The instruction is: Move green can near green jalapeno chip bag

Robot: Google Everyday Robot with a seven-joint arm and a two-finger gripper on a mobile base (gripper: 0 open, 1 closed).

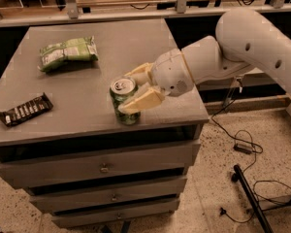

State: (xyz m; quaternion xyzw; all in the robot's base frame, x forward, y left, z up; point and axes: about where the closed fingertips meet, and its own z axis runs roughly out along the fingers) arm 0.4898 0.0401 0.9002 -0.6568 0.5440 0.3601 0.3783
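Observation:
The green can (126, 117) stands tilted slightly to the left near the front edge of the grey cabinet top (121, 42), silver pull-tab top showing. My gripper (130, 90) reaches in from the right and its two cream fingers (143, 100) straddle the can, the near one lying across the can's front and the far one behind its rim, closing on it. The green jalapeno chip bag (68, 53), crinkled light green with white patches, lies at the back left of the top, well apart from the can.
A dark flat snack bar wrapper (25, 109) lies at the front left edge. The cabinet has drawers (104, 168) below. My white arm (252, 42) spans the right side. Cables (242, 148) and a black bar lie on the floor at right. A shelf rail runs behind.

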